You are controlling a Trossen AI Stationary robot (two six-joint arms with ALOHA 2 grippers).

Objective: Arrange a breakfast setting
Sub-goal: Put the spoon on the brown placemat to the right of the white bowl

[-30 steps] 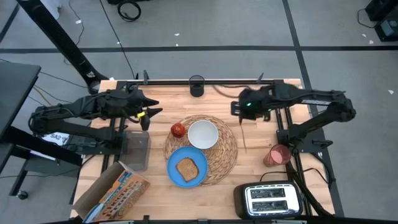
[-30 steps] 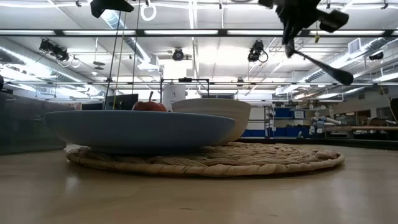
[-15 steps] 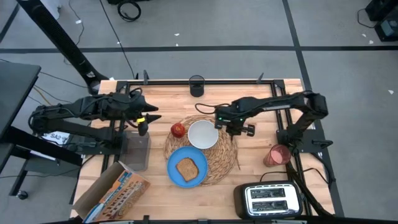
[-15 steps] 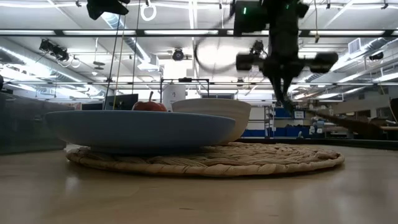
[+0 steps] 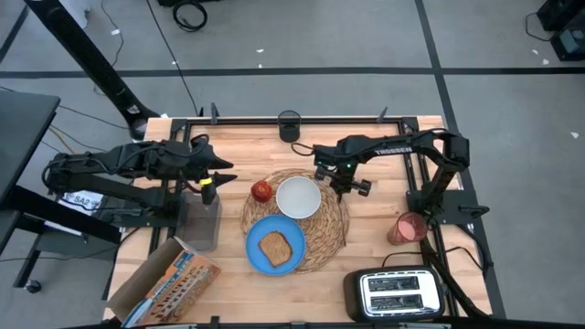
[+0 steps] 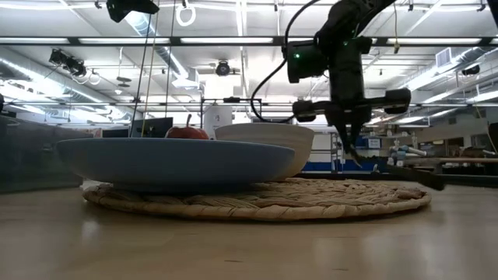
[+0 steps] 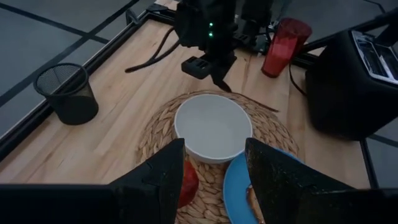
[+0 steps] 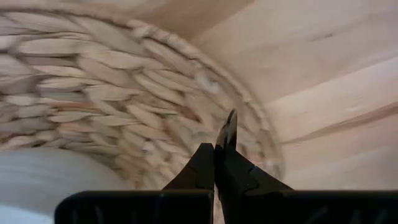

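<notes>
The right gripper [image 5: 342, 185], its fingers pressed together on the handle tip of the thin metal spoon [image 6: 420, 180], has come almost straight down and is now low. It now sits over the right edge of the round woven straw placemat [image 5: 334, 228], just beside the white bowl [image 5: 298, 196]. The spoon slants away from it, low towards the bench. I judge that setting it down is nearly done and only the release remains. The left gripper [image 5: 208, 178] waits near the left edge, fingers spread and empty. The translucent red cup [image 5: 405, 228] stands off the mat, to the right.
</notes>
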